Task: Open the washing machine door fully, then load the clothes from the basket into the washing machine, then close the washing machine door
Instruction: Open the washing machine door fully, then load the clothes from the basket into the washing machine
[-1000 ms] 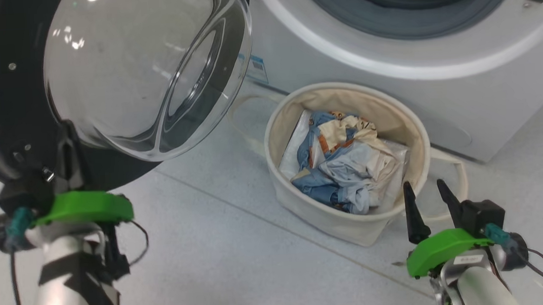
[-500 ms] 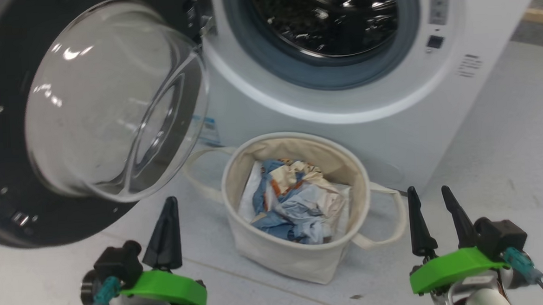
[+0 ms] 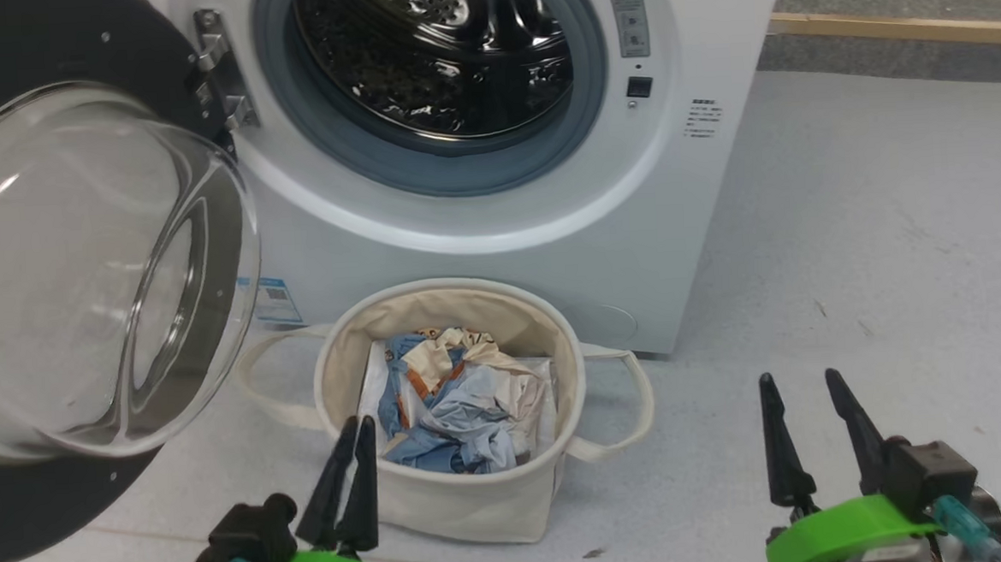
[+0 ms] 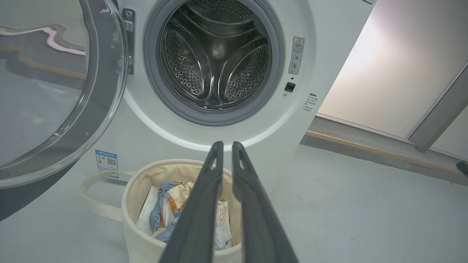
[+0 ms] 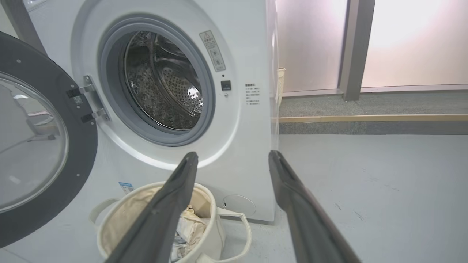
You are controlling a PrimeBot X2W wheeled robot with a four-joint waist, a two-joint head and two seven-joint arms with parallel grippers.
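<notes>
The washing machine door [image 3: 80, 277] runs off the left edge, the basket [image 3: 469, 505] wall hides the bottom of the clothes [image 3: 460, 412], and the tiny words [image 3: 704, 118] on the washing machine [image 3: 482, 256], maybe warnings, are too small to read.

Dark tapered fingers [image 3: 781, 455], green wrist collars [image 3: 848, 530], teal plugs [image 3: 959, 522]

The left end effector [image 3: 359, 425], two long dark tapered fingers, points up the head view, fingers pressed together. The right end effector [image 3: 799, 378] points likewise, fingers spread apart.
</notes>
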